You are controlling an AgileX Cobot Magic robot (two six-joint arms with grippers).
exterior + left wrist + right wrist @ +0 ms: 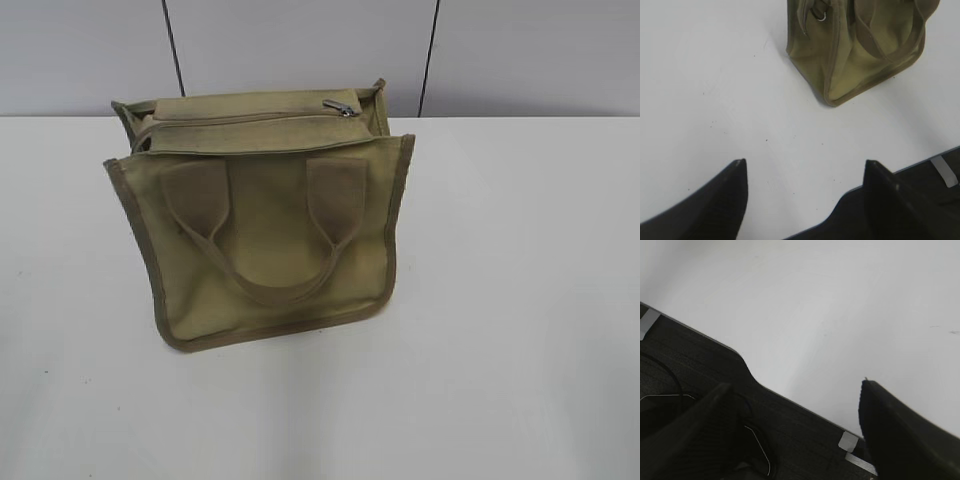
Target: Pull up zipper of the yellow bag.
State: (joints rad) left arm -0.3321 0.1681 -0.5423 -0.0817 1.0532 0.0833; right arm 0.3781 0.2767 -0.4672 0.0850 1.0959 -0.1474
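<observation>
The yellow bag (265,235) stands on the white table (520,330), its front face with two wide handles toward the camera. The silver zipper slider (341,107) sits at the right end of the zipper line on the flat top panel. Neither gripper shows in the exterior view. In the left wrist view the bag's corner (860,55) is at the top right, with a small metal ring (821,17) on its side. My left gripper (805,162) is open and empty, well short of the bag. My right gripper (795,385) is open and empty; the bag is not in its view.
A grey panelled wall (300,50) rises behind the table. The table's dark front edge with tape marks shows in the left wrist view (940,172) and in the right wrist view (790,420).
</observation>
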